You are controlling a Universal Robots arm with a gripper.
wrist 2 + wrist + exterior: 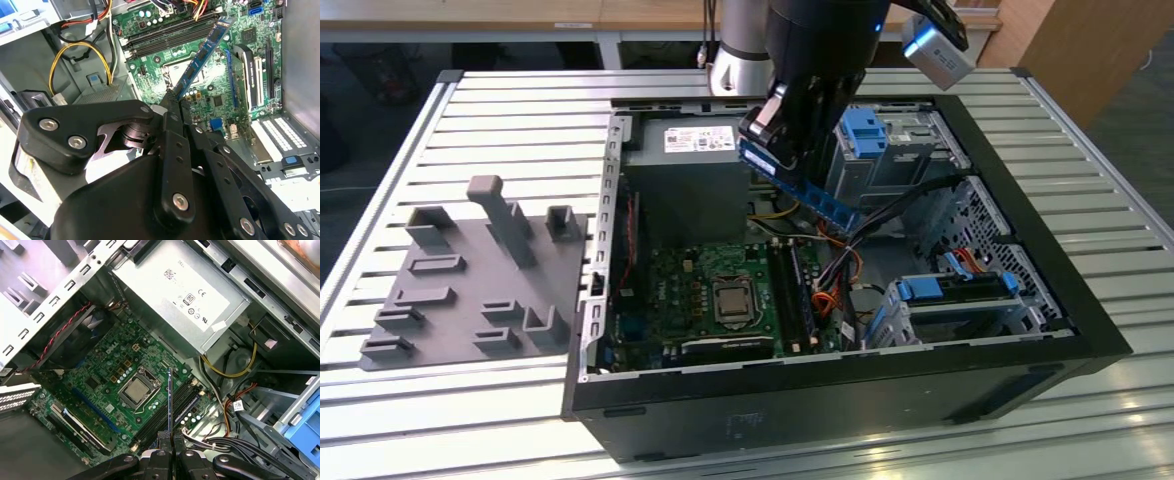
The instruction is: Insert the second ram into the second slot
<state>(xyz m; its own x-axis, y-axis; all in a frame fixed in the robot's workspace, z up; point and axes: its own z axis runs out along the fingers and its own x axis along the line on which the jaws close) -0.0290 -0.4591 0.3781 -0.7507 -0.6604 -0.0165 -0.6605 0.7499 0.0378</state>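
My gripper (777, 140) is shut on the second ram (817, 197), a thin blue circuit-board stick, holding it near its middle in the air above the open computer case (854, 390). The stick slants down toward the motherboard (707, 300). In the second wrist view the ram (202, 55) reaches out from the black fingers (170, 122) over the board, its far end crossing the end of the long dark ram slots (165, 42). In the first wrist view I see the ram (170, 400) edge-on, standing over the slots (182, 402) next to the processor socket (135, 390).
A grey power supply (694, 150) fills the case's far corner. Blue drive-bay clips (861, 130) and a drive cage (954, 295) line the exterior view's right, with coloured cables (834, 270) between. A grey fixture plate (467, 270) with upright holders lies at the exterior view's left.
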